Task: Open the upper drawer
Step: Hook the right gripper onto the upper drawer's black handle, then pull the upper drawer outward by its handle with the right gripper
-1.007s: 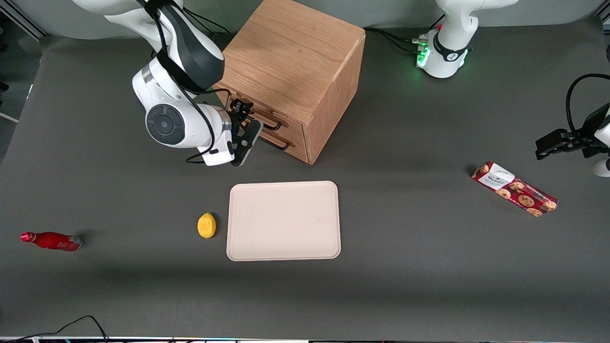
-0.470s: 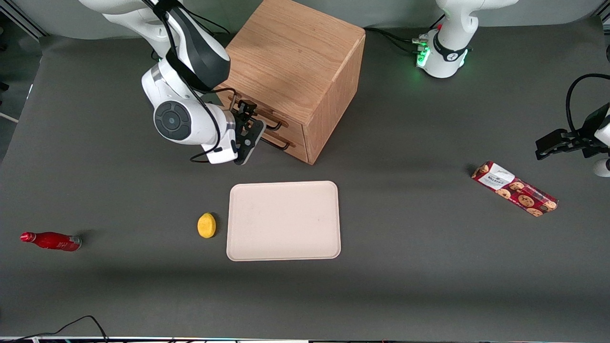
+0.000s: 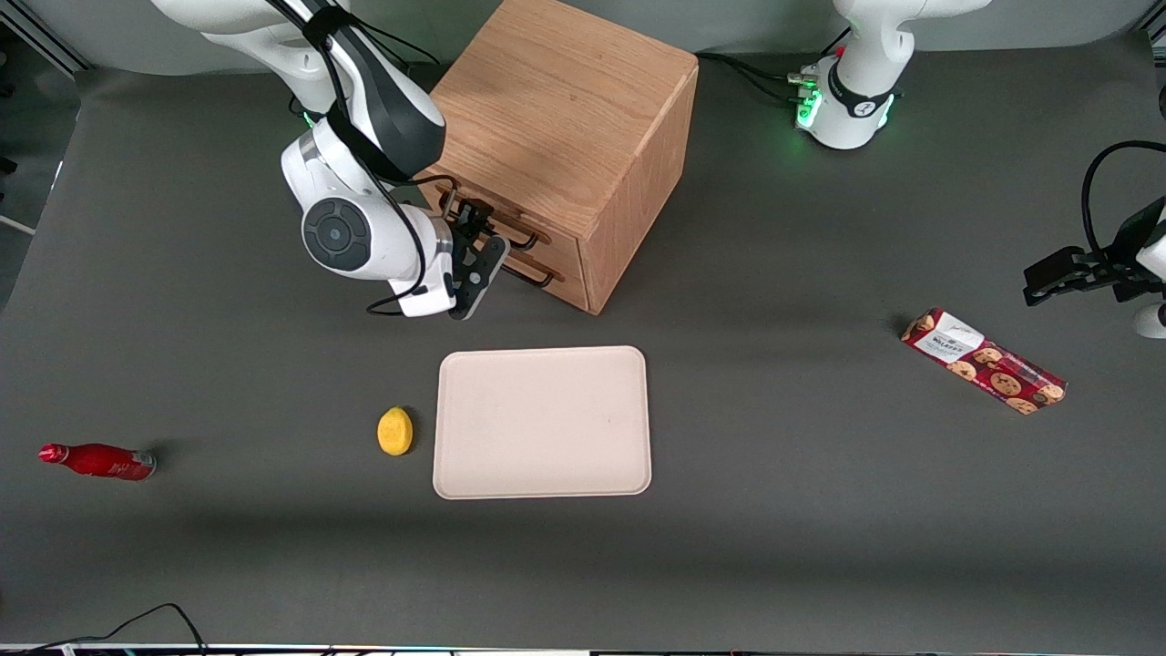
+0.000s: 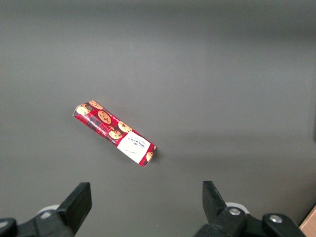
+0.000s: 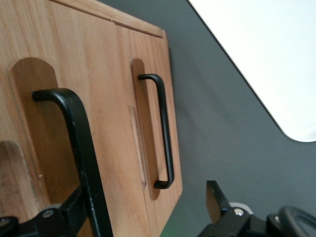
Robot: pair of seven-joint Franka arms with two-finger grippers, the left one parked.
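Observation:
The oak cabinet (image 3: 565, 118) stands at the back of the table. Its upper drawer (image 3: 474, 205) sits flush with the bottom drawer (image 3: 547, 282). The upper drawer's black bar handle (image 3: 515, 233) (image 5: 81, 148) runs between the fingers of my gripper (image 3: 480, 239) (image 5: 145, 197), close beside one fingertip (image 5: 74, 207). The gripper is open in front of the drawer face, and its other fingertip (image 5: 215, 197) stands well apart from the bar. The bottom drawer's handle (image 5: 163, 133) lies outside the fingers.
A beige tray (image 3: 543, 422) (image 5: 266, 59) lies nearer the front camera than the cabinet, with a yellow lemon (image 3: 394, 430) beside it. A red bottle (image 3: 98, 460) lies toward the working arm's end. A cookie packet (image 3: 984, 361) (image 4: 114, 134) lies toward the parked arm's end.
The right arm has moved down at the cabinet front, bringing the open gripper closer around the upper handle. The drawers have not moved.

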